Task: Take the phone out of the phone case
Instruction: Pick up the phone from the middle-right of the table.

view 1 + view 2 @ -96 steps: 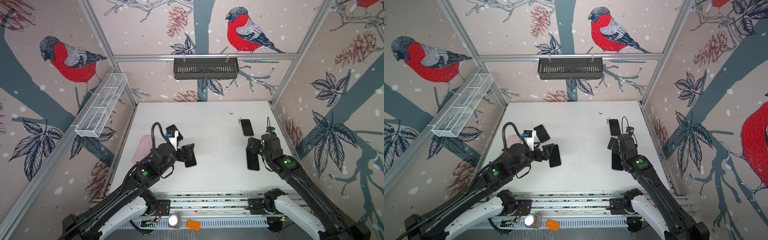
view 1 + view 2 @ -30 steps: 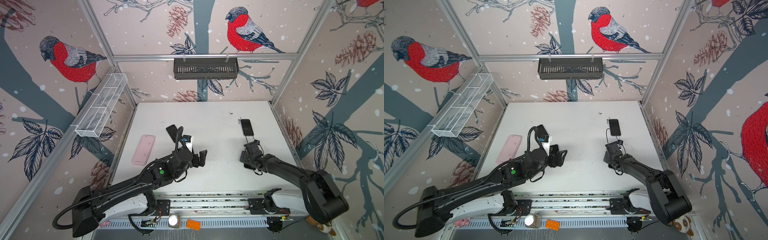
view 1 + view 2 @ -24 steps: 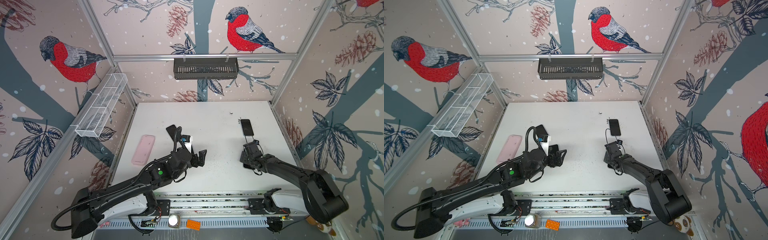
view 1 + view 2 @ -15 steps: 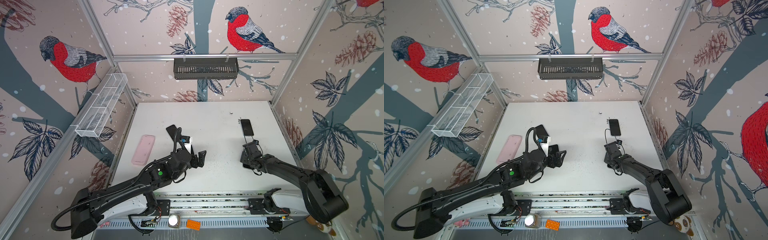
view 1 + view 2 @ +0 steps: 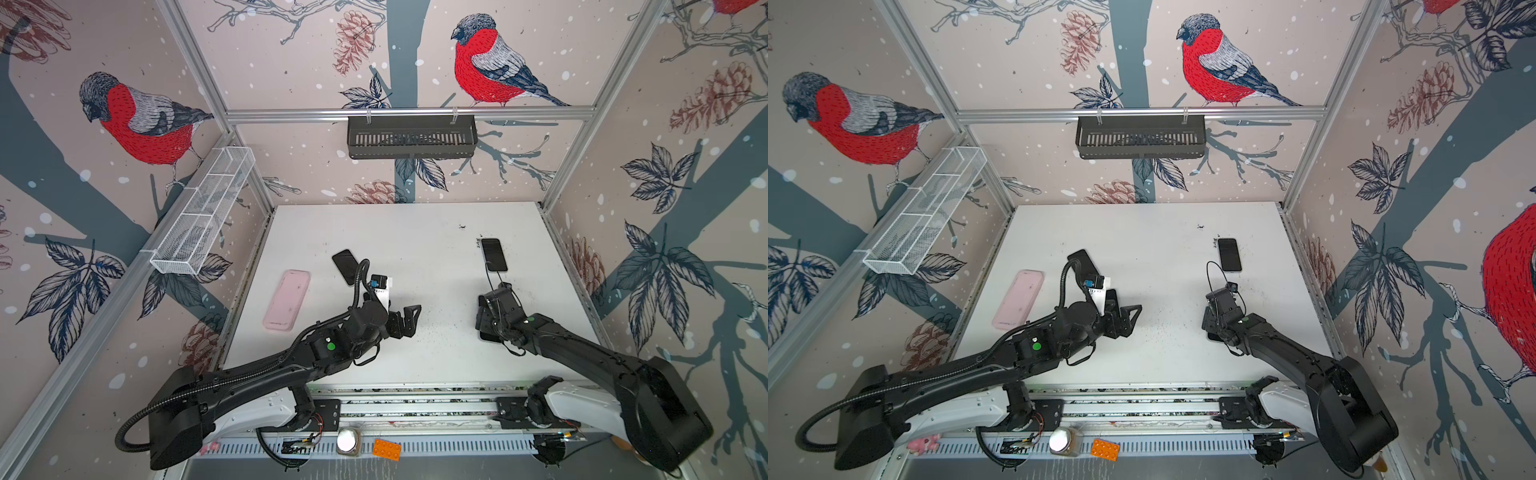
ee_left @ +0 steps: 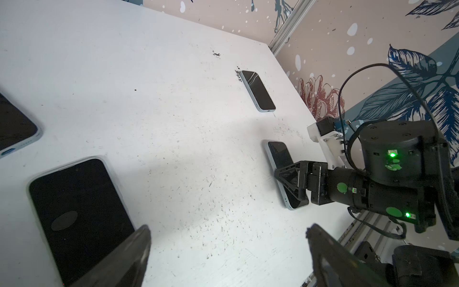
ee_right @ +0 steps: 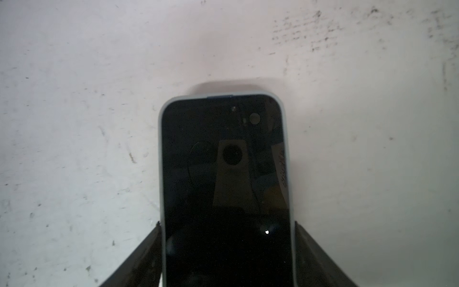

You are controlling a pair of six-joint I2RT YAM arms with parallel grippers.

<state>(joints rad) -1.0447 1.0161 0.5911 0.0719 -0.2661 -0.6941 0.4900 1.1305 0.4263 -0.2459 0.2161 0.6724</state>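
**Item 1.** Cased phone (image 7: 224,174): screen up, flat on the worktop (image 5: 419,232), right side, toward the arm bases. The pale phone case (image 7: 160,154) rims it all round; the two are not yet parted.

**Item 2.** Right pincer (image 7: 227,225): fingers pressed to both long edges. I judge this a steadying hold for peeling.

**Item 3.** Left pincer (image 5: 406,319): spread wide, empty, over bare worktop near the middle. I think it is placed to take the case.

**Item 4.** Pink case (image 5: 286,300): far left, well apart.
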